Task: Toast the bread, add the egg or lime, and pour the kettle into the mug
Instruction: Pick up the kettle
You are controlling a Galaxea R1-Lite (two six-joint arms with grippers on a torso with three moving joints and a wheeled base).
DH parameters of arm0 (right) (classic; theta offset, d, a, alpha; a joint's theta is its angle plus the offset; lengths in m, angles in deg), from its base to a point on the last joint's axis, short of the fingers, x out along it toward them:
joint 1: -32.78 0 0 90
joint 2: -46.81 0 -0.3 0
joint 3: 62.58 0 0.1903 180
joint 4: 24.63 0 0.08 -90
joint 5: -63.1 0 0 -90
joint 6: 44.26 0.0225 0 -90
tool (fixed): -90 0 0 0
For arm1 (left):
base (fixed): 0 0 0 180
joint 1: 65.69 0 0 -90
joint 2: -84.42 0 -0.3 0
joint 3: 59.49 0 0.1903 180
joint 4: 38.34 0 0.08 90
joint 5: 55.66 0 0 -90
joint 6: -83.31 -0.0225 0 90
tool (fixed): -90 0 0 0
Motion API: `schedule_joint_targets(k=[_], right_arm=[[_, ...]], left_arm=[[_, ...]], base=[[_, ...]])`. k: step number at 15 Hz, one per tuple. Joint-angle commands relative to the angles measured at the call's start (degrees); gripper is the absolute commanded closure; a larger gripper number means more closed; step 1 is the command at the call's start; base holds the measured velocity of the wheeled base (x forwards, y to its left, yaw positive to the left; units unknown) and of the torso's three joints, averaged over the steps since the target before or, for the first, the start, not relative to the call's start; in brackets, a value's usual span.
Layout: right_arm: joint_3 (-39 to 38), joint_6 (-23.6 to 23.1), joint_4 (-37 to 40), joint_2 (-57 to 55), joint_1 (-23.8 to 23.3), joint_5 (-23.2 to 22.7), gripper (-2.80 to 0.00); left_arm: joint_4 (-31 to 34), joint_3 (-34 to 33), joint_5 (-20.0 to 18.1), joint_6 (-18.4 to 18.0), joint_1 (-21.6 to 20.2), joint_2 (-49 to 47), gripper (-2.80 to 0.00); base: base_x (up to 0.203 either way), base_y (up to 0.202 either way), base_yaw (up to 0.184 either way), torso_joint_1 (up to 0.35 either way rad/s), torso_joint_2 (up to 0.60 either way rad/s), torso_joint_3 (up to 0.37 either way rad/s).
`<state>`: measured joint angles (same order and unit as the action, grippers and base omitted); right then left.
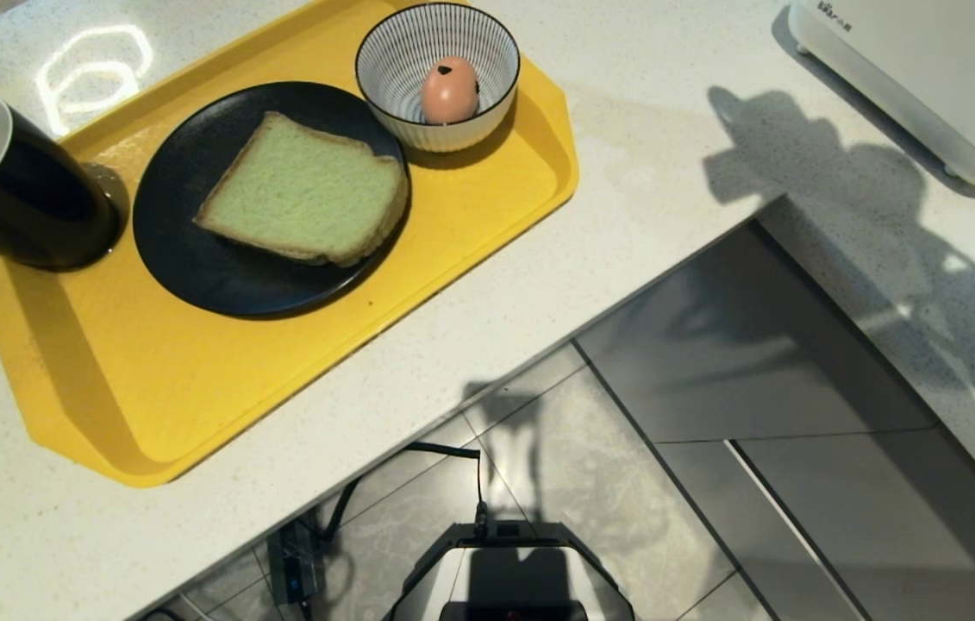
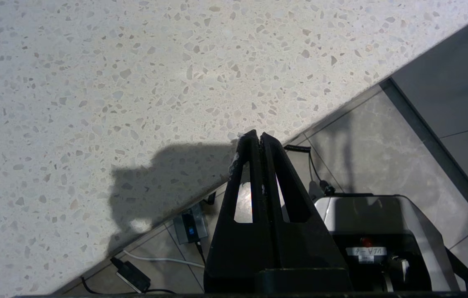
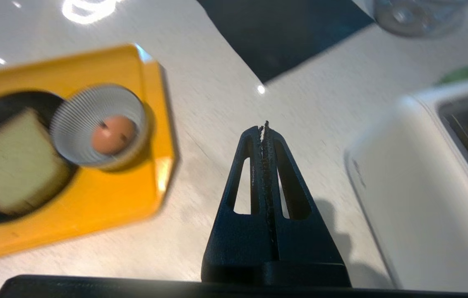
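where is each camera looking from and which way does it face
Head: high on the robot, looking down at the yellow tray on the counter; only its base shows.
Left wrist: behind the shut left gripper, facing the counter's edge and floor.
Right wrist: behind the shut right gripper, above the counter between tray and toaster.
Head and right wrist share tray, bread, egg, toaster.

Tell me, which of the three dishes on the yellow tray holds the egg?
The striped bowl at the tray's far corner holds the egg. The black plate carries the bread; the black mug shows nothing inside.
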<state>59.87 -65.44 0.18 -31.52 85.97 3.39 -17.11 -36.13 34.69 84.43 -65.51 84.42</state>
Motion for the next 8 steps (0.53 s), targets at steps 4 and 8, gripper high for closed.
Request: schedule_joint_targets(k=[4, 8], right_arm=[[-6.98, 7.99, 1.15, 7.81, -12.17, -0.98, 0.00], [-9.51, 13.13, 1.12, 13.98, -12.32, -4.06, 0.00]], left_arm=[[-0.05, -0.79, 0.08, 0.02, -0.04, 0.00, 0.00], [-0.05, -0.79, 0.07, 0.02, -0.01, 0.00, 0.00]], base=[[0.000, 0.000, 0.000, 0.000, 0.00, 0.000], [0.000, 0.000, 0.000, 0.000, 0.00, 0.000]])
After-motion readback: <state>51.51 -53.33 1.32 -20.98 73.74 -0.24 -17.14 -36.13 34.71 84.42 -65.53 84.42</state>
